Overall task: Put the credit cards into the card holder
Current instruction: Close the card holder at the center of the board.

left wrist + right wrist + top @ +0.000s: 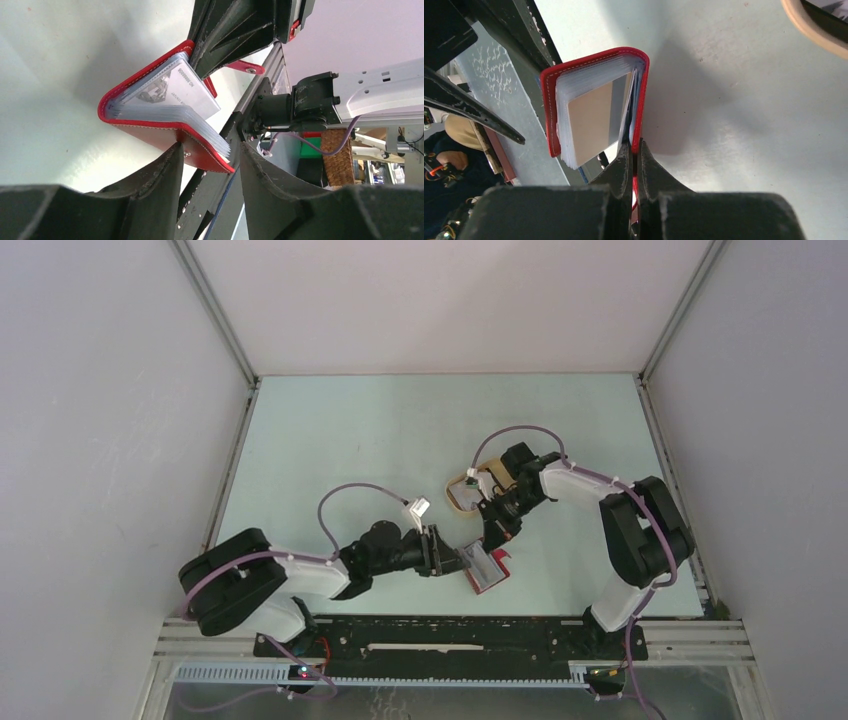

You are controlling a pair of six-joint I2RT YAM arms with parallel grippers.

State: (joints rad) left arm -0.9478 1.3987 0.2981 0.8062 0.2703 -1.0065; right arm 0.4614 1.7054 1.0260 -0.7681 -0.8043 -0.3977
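1. Card holder point(487, 572) point(150, 132) point(549, 115) is sitting open like a small book at the near middle of the table point(400, 430), between the two grippers, with its red covers spread in a V and its clear sleeves fanning out.
2. One card point(187, 95) is showing printed side out in a sleeve in the left wrist view. The right wrist view is showing a plain tan card point(591, 122) tucked in a sleeve.
3. The right gripper point(497, 538) point(634, 150) is pinching the edge of one red cover, its fingers pressing tight together on it, and is holding that cover up.
4. The left gripper point(455, 560) point(211, 150) is reaching in from the left with its jaws standing partly apart. The free edge of the other cover is lying between them, unclamped. One finger may be brushing that cover's outer face, though the angle is too steep to tell.
5. The snap tab point(245, 67) is sticking out beside the right gripper's fingers.
6. The beige oval tray point(452, 498) point(809, 27) is lying just beyond the card holder, partly under the right arm.
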